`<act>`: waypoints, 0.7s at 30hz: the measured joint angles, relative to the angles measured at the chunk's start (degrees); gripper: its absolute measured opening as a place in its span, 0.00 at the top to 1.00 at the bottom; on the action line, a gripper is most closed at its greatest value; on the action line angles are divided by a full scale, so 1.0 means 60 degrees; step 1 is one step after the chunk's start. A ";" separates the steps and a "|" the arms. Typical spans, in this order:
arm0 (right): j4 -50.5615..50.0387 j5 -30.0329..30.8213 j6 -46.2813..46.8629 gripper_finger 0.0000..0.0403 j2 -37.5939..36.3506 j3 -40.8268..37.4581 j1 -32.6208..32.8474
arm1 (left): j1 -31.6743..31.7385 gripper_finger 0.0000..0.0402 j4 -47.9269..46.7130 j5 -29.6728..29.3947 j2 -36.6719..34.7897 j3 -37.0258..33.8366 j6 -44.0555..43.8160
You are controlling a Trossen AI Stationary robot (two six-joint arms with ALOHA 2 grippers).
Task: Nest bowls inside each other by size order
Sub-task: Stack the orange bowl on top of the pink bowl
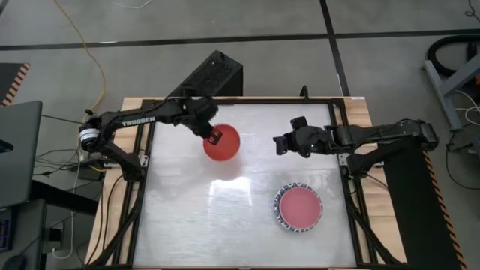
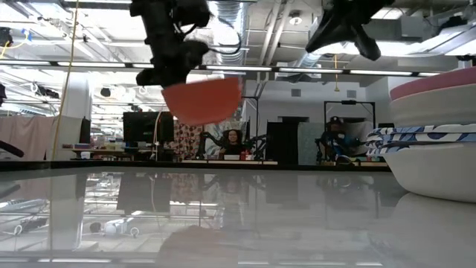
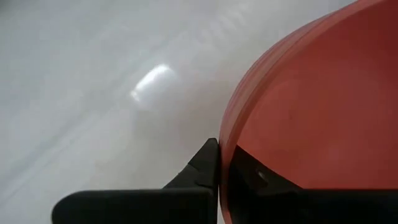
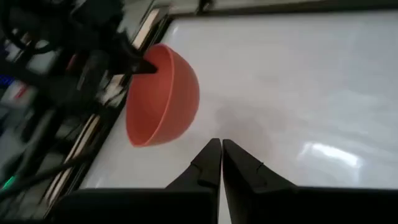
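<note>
The left arm's jaws (image 1: 213, 135) were clamped on the rim of the red bowl (image 1: 223, 142), one finger inside and one outside, and carried it clear of the bench (image 1: 225, 217), tilted a little, near the twelve o'clock edge and toward eleven. Held by the rim that way, the bowl hung free underneath, which would suit lowering it into another bowl. The right arm's jaws (image 1: 277, 142) hung in the air toward one o'clock, almost shut with only a thin gap and holding nothing, pointed at the red bowl from well apart, seemingly waiting out of the way. Toward five o'clock stood a stack of bowls (image 1: 300, 208): a pink bowl (image 1: 300, 206) sat nested inside a white bowl with a blue patterned rim (image 1: 279, 215), and the low view showed a plain white bowl (image 2: 435, 167) under them, so the red one probably belonged there next. The bench top was pale and glossy, with bright glare across its middle. Beyond it lay an open workshop with ceiling ducts, desks, screens and two seated people (image 2: 234, 141) far off.
</note>
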 joint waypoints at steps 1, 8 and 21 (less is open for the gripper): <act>-0.0020 -0.0343 -0.0053 0.91 -0.0125 0.0000 -0.0054 | -0.0223 1.00 0.0037 0.0174 0.0000 0.0000 -0.0064; -0.1165 -0.2060 0.0474 0.91 -0.1258 0.0000 -0.0200 | -0.1460 1.00 0.0077 -0.0245 0.0124 0.0861 -0.0507; -0.0525 -0.3479 -0.0803 0.92 -0.1212 0.0279 0.0518 | -0.1318 1.00 -0.0233 -0.0664 0.0277 0.2074 -0.0315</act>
